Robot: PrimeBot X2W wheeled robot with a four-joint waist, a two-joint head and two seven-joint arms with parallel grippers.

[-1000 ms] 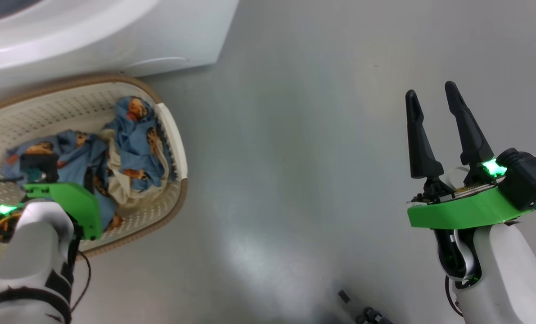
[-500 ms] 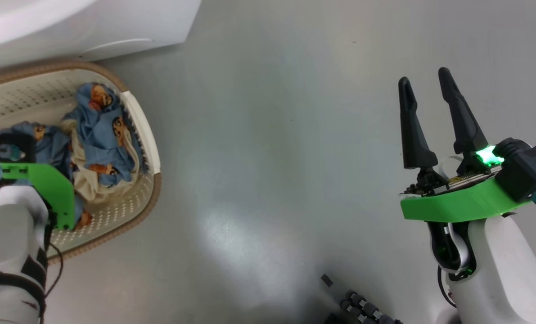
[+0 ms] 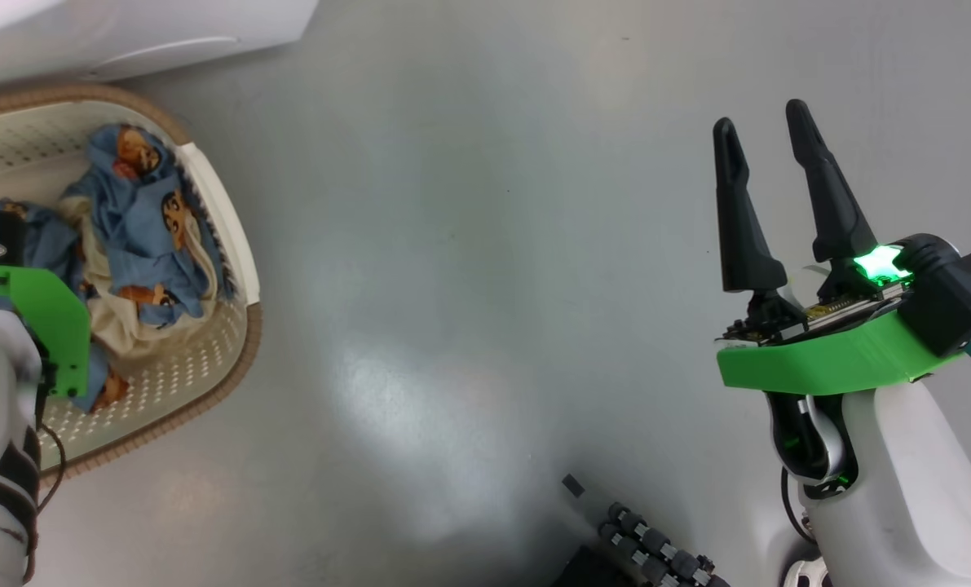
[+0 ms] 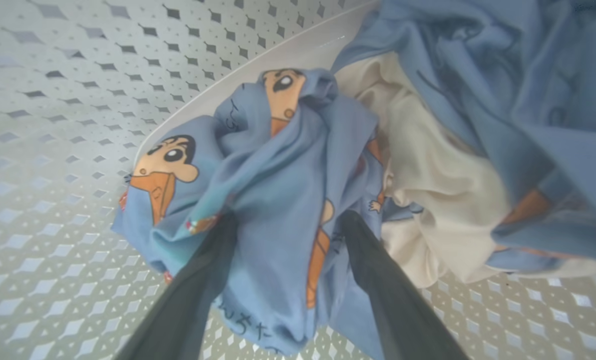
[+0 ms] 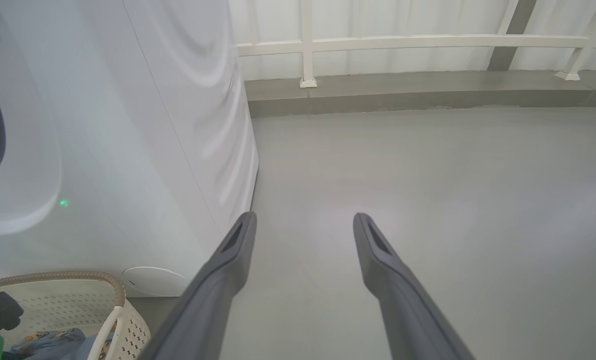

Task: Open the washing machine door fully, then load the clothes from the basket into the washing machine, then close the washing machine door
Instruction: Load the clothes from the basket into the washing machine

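The cream basket (image 3: 232, 326) with its brown rim stands on the floor at the left, below the white washing machine (image 3: 167, 33). Light blue printed and cream clothes (image 3: 139, 236) lie bunched in it. My left gripper (image 4: 287, 217) reaches down into the basket, open, its two fingers straddling a fold of the blue clothes (image 4: 277, 170) without closing on it. Its green wrist bracket (image 3: 41, 318) covers the fingers in the head view. My right gripper (image 3: 762, 139) hangs open over bare floor, holding nothing. The washing machine door is partly in view at the left edge of the right wrist view.
In the right wrist view the washing machine's white side (image 5: 177, 110) rises left of my right gripper (image 5: 304, 216), with the basket (image 5: 77, 276) at its foot. Grey floor runs to a low kerb and white railing (image 5: 403, 45). Black base parts (image 3: 656, 554) show at the bottom.
The head view has swung to the right, so the basket and machine sit further left in it. My left gripper stays in the basket and my right gripper stays open.
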